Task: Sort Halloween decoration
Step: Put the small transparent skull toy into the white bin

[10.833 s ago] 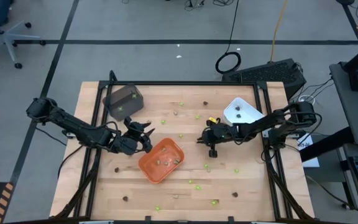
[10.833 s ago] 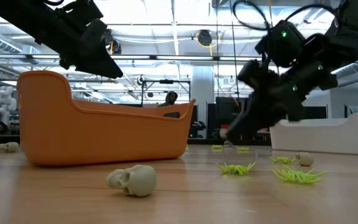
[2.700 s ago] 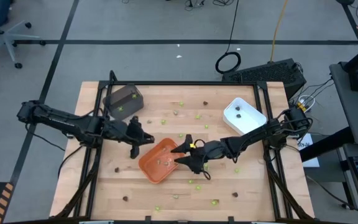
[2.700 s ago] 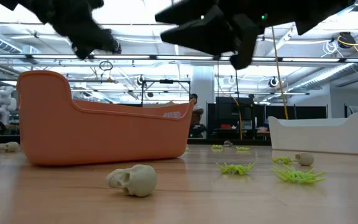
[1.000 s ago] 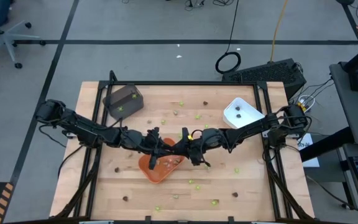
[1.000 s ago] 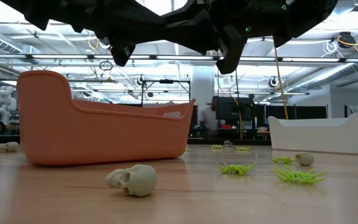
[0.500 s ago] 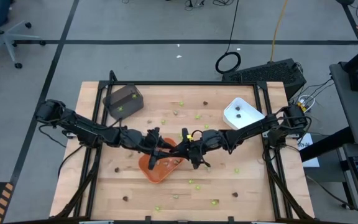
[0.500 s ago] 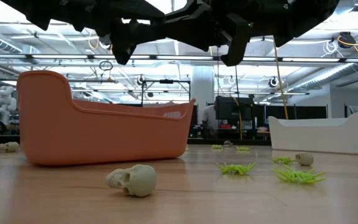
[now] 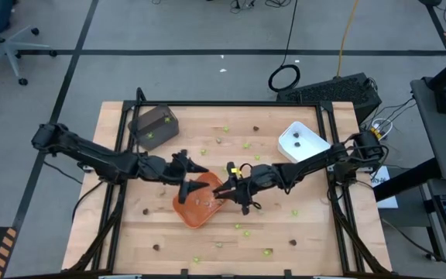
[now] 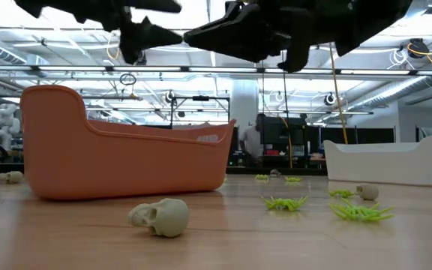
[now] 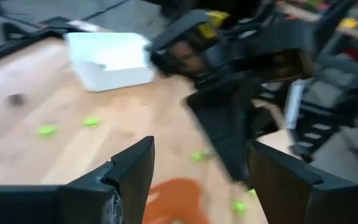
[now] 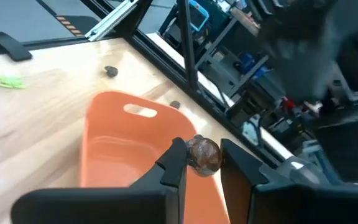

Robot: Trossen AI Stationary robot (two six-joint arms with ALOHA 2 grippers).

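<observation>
Wooden table (image 9: pixel 308 232) in an open lab hall, small green and brown decorations (image 9: pixel 237 225) scattered across it, several more already in the orange tray (image 9: pixel 196 208) at frame centre. Left gripper (image 9: pixel 188 172) hangs over the tray's upper left edge, fingers spread, nothing in them. Right gripper (image 12: pixel 197 167) sits above the tray's right side, pinching a brown decoration (image 12: pixel 204 154). Step in hand, as I read it: dropping the skull. Next move calls for carrying it over to the white tray.
</observation>
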